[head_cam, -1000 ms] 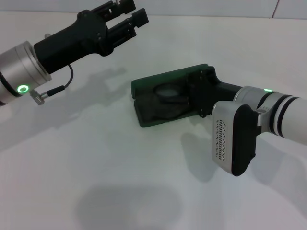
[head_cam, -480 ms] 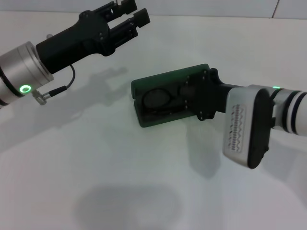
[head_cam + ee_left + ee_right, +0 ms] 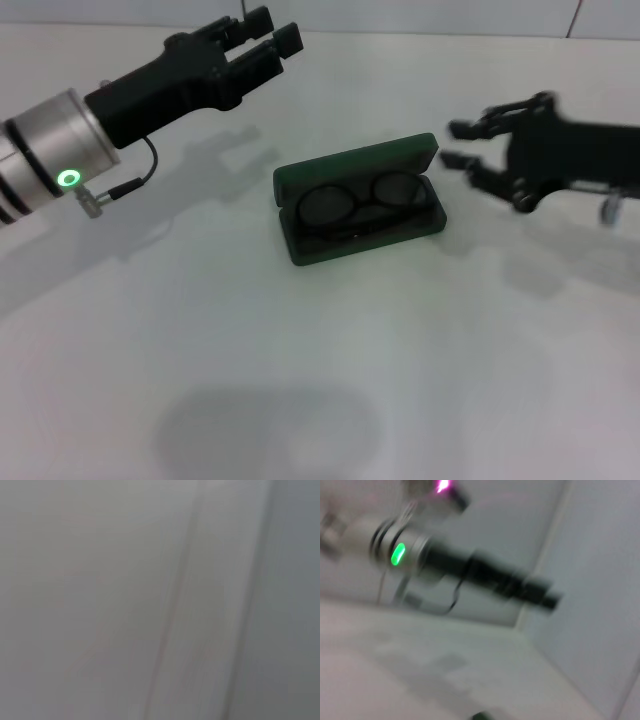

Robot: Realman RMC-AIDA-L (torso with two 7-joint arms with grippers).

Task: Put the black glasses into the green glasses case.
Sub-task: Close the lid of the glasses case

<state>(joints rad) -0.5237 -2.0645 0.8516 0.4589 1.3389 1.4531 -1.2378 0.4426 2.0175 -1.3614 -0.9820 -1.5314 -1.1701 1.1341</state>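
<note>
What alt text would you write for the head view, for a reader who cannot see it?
The black glasses lie inside the open green glasses case on a white table. The right gripper, open and empty, hovers beside the case; the left gripper hangs open farther back.

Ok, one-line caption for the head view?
Black glasses lie in the open green case; right gripper open beside it.

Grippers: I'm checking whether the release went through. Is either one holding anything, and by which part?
Nothing is held. The right gripper is open beside the green glasses case; the black glasses lie inside. The left gripper is open, raised.
</note>
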